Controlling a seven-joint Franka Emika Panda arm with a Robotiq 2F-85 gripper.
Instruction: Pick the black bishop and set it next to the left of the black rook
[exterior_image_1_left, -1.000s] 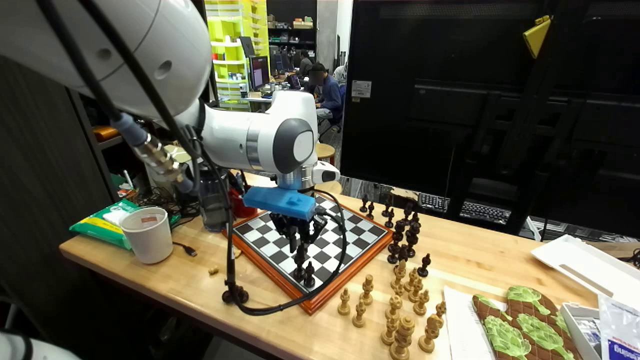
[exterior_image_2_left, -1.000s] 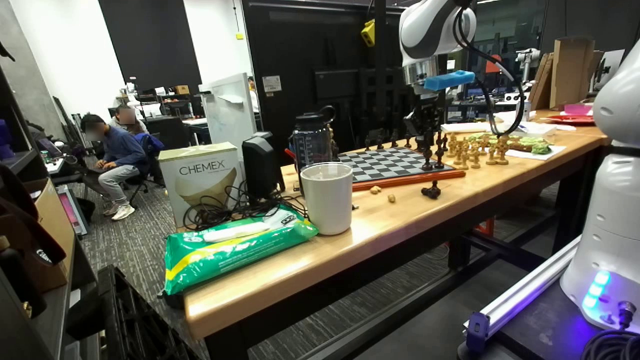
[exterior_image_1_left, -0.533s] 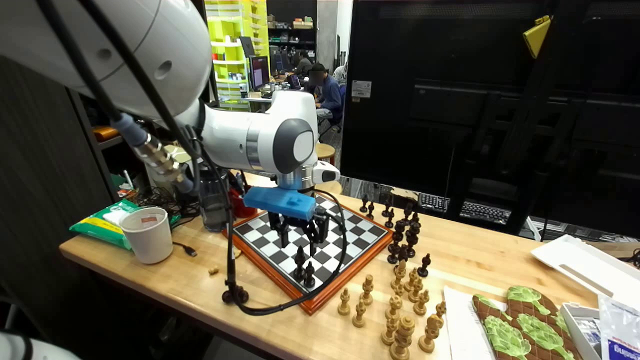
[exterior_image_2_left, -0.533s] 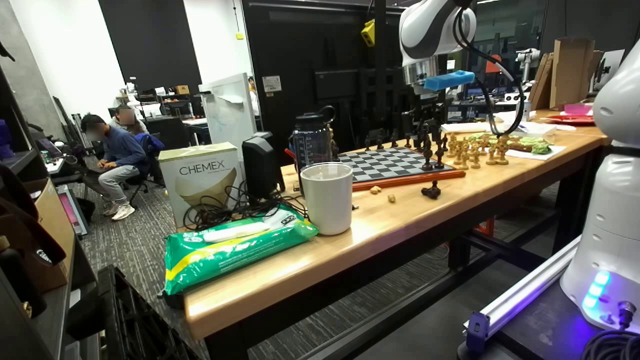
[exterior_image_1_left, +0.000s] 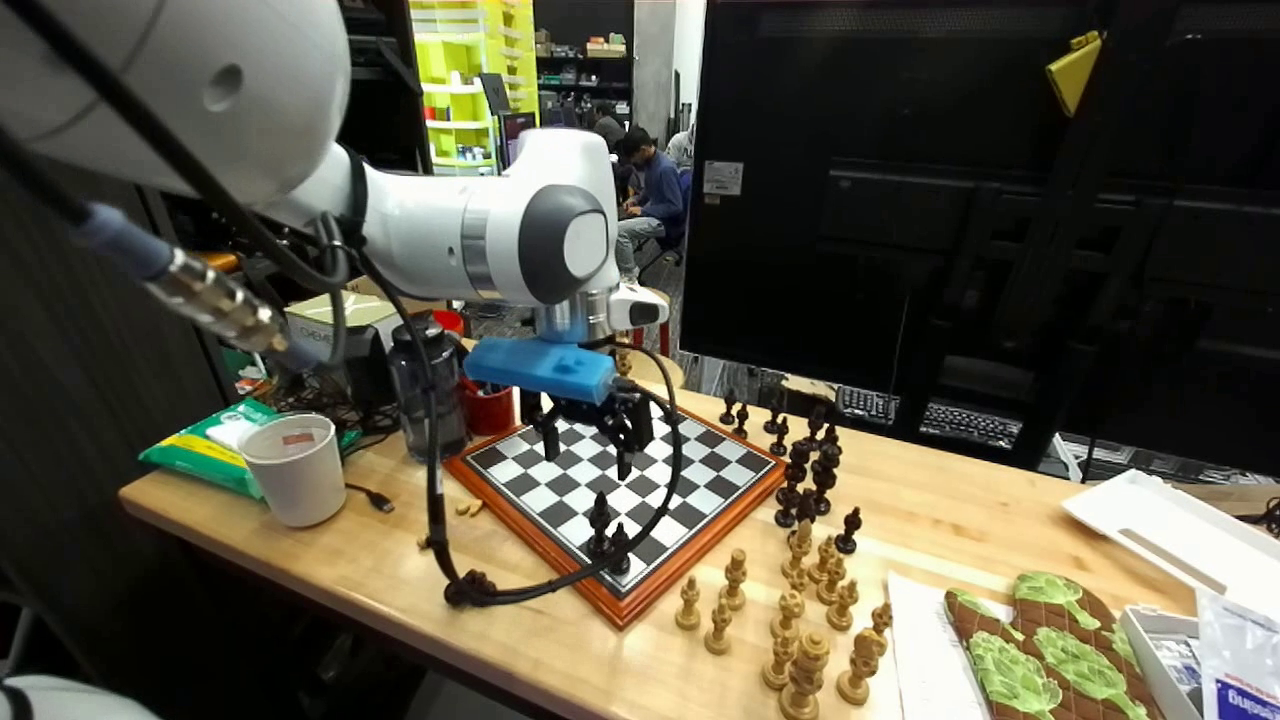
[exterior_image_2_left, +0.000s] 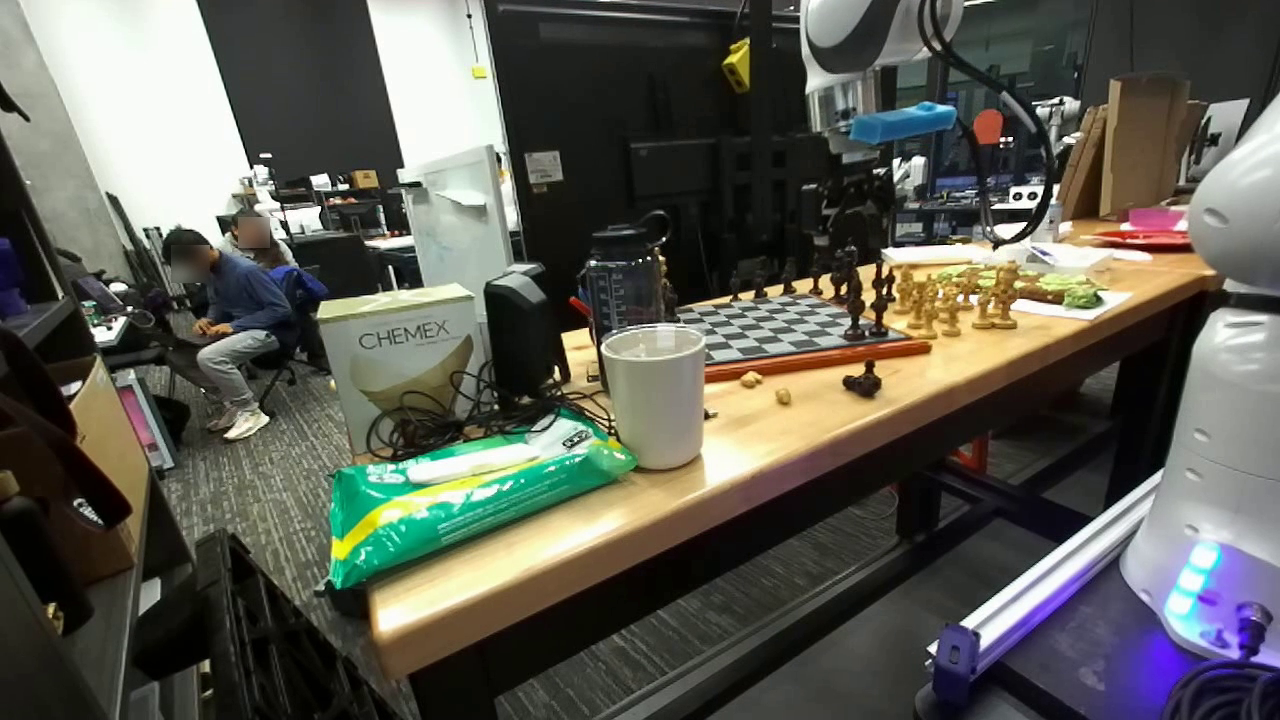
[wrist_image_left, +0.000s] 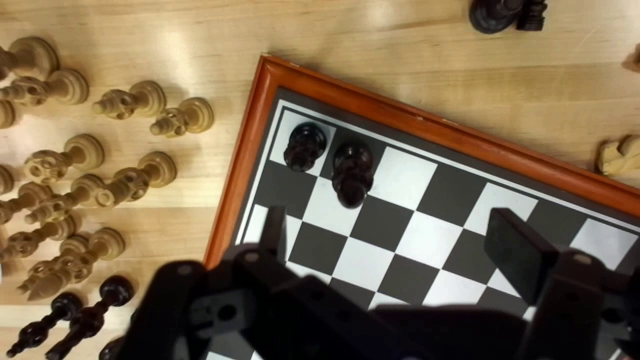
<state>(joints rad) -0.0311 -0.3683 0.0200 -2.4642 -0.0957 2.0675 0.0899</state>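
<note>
Black bishop (wrist_image_left: 352, 172), the taller of two pieces, stands upright on the chessboard (wrist_image_left: 364, 263) near its edge, just beside the shorter black rook (wrist_image_left: 305, 145) on the corner square. Above the board hang the robot's jaws, spread wide and gripping nothing. Pale wooden pieces (exterior_image_1_left: 806, 662) and more black pieces (exterior_image_1_left: 825, 466) stand outside the board on the worktop (exterior_image_1_left: 960, 500).

Chessboard (wrist_image_left: 422, 240) — black and white checks
</note>
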